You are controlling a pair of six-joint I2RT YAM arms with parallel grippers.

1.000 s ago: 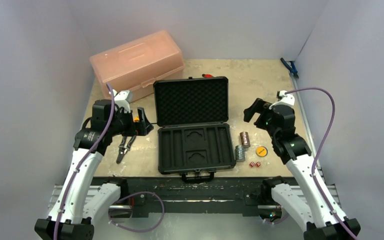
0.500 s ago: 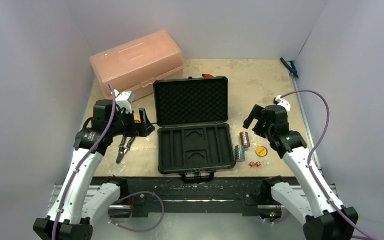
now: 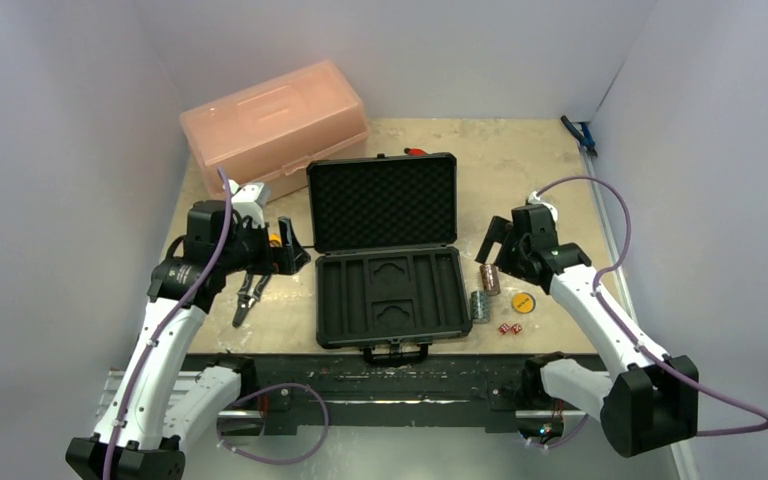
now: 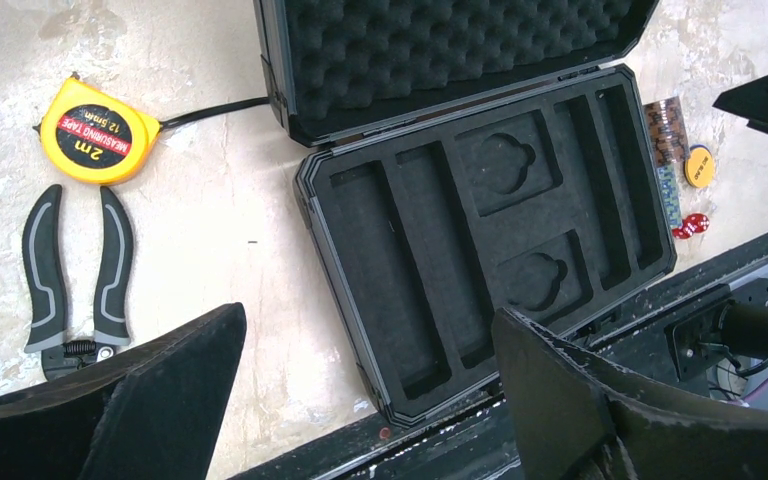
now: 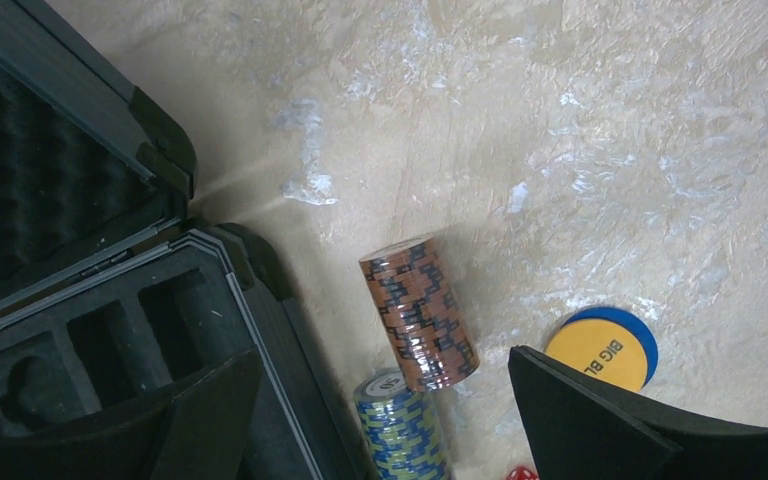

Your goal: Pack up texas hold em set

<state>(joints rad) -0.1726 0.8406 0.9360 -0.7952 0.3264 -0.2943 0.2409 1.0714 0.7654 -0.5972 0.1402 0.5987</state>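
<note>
Black case (image 3: 383, 205) lies open, chip stacks (image 3: 489, 279) beside its tray (image 3: 393, 297).

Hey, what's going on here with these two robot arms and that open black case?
Two robot arms are packing up a poker set. The black case lies open on the table, its moulded tray empty. The pieces sit on the table to its right: a brown-red chip stack, a blue and yellow-green stack, a yellow and blue disc and red dice. The right gripper hovers over the brown-red stack, fingers open, holding nothing. The left gripper, also open and empty, hangs left of the case.
</note>
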